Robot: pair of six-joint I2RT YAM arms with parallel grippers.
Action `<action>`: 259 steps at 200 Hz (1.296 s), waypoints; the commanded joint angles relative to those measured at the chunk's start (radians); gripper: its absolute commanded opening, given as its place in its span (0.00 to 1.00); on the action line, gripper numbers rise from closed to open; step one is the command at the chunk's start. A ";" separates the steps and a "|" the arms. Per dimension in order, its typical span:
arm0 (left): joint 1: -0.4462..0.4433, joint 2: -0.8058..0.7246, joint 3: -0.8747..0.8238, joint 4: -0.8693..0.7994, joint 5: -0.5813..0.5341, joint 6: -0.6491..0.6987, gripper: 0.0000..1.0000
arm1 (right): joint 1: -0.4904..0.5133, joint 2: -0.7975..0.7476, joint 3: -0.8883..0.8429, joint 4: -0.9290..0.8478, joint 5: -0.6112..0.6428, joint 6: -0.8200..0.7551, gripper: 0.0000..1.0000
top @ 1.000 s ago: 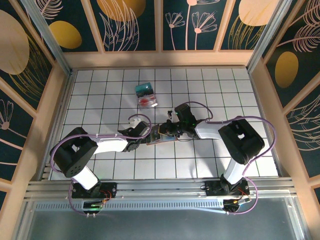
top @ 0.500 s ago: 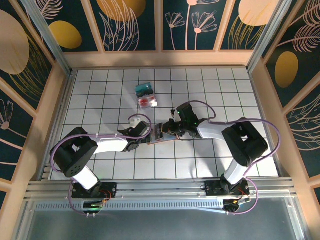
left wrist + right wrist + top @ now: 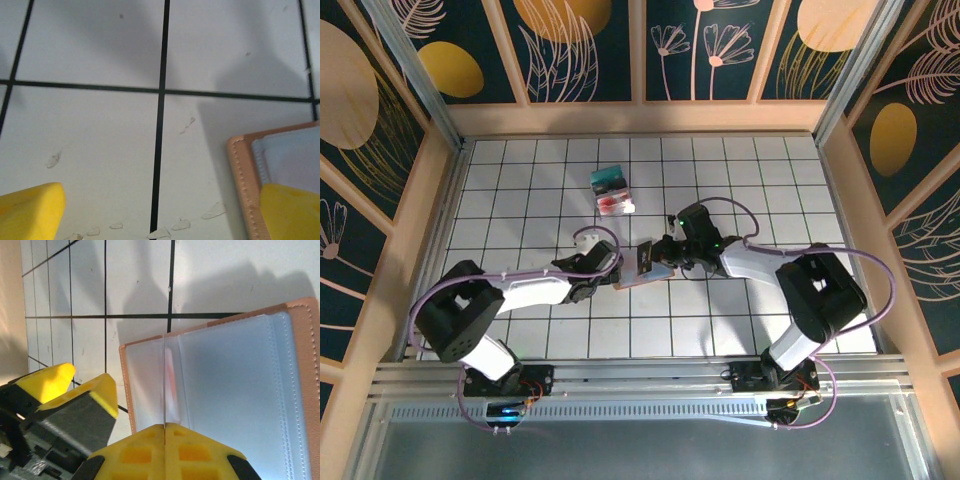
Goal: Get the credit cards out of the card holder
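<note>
The card holder point(image 3: 633, 276) lies open on the tiles, grey-blue inside point(image 3: 240, 365) with a tan stitched border point(image 3: 245, 175). My right gripper point(image 3: 164, 427) is shut on the near edge of a thin credit card point(image 3: 164, 380), seen edge-on and standing over the holder's left pocket. From above, the right gripper point(image 3: 662, 250) is at the holder's right side, with the card point(image 3: 644, 255) tilted up. My left gripper point(image 3: 161, 202) is open at the holder's left end, with one yellow finger point(image 3: 292, 210) hovering over the holder's corner. The other left finger is over bare tiles.
A small clear box point(image 3: 612, 190) with teal and red contents sits two tiles behind the holder. Wooden walls point(image 3: 430, 200) enclose the tiled floor on three sides. White flecks point(image 3: 215, 211) dot the tile by the left gripper.
The right forearm has swung rightward and the card now stands tilted up over the open holder. The left arm has risen a little, its gripper still at the holder's left end.
</note>
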 commanded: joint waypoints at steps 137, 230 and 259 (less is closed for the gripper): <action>0.045 -0.344 -0.094 0.367 0.142 0.028 0.99 | -0.033 -0.247 -0.088 0.154 0.136 -0.019 0.00; 0.172 -0.382 -0.198 0.692 0.579 -0.014 0.99 | -0.045 -0.264 -0.090 0.267 0.070 -0.017 0.00; 0.176 -0.356 -0.196 0.732 0.643 -0.002 0.99 | -0.045 -0.270 -0.093 0.297 0.042 -0.017 0.00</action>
